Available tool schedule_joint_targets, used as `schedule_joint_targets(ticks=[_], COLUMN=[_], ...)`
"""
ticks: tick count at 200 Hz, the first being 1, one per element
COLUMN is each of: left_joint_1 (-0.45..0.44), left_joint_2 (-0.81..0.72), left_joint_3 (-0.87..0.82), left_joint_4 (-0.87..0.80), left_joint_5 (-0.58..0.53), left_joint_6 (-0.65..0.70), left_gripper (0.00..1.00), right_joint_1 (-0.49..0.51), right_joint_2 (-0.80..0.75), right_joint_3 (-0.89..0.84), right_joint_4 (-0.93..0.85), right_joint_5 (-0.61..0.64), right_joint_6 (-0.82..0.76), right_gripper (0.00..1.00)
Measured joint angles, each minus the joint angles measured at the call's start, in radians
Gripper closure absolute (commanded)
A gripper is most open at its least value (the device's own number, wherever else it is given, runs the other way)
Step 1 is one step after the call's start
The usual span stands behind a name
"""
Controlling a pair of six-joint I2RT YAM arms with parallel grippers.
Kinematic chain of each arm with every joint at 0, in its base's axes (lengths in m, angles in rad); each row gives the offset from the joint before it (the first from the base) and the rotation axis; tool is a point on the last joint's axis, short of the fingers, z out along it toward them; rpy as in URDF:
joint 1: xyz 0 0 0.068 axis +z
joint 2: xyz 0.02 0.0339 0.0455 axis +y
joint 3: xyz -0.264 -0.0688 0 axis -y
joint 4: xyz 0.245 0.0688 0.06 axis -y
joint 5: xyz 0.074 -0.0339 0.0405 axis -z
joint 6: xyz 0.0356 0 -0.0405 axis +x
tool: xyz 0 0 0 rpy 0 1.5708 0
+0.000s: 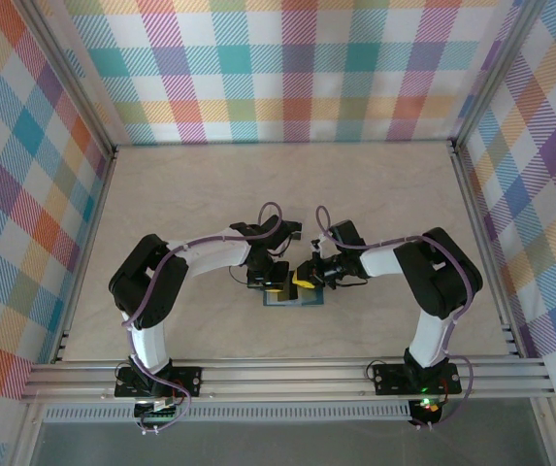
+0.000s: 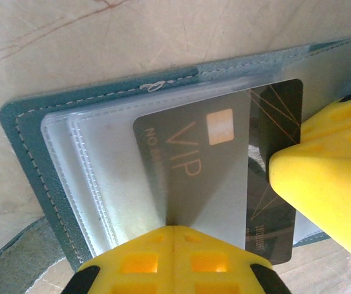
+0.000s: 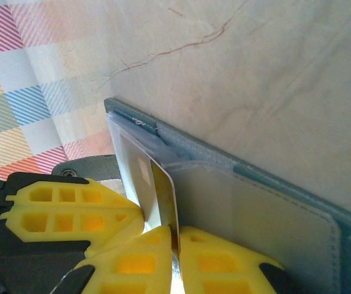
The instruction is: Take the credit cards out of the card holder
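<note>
About to pinch the stiff, slick card (image 2: 274,131) by its 3 o'clock edge, the right gripper (image 3: 176,240) needs firm purchase; the left gripper (image 2: 174,256), pressed together, seemingly pins the holder (image 2: 25,142).

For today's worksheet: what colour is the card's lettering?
Golden orange; the credit card shows best from the left wrist.

One card holder (image 2: 28,131), one credit card (image 2: 276,119) showing in it, and two end effectors: left end effector (image 2: 173,242), right end effector (image 3: 176,242).
</note>
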Motion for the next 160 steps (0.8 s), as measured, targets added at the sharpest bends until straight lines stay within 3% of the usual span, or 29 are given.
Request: schedule_joint_targets(ticks=[80,160], left_joint_1=[-0.003,-0.003], left_joint_2=[0.000,-0.007], left_joint_3=[0.000,0.002], left_joint_4=[0.004,-0.010], left_joint_5=[-0.003,-0.015], left_joint_6=[-0.001,-0.002], left_gripper=[1.00,0.98], right_joint_1=[-0.037,-0.037], right_joint_2=[-0.122,-0.247], right_joint_3=[0.007,0.126], right_joint_4=[-0.208,-0.422], right_joint_5=[0.068,0.148], right_joint_6=[-0.101,-0.180], right_gripper=[0.91,0.91])
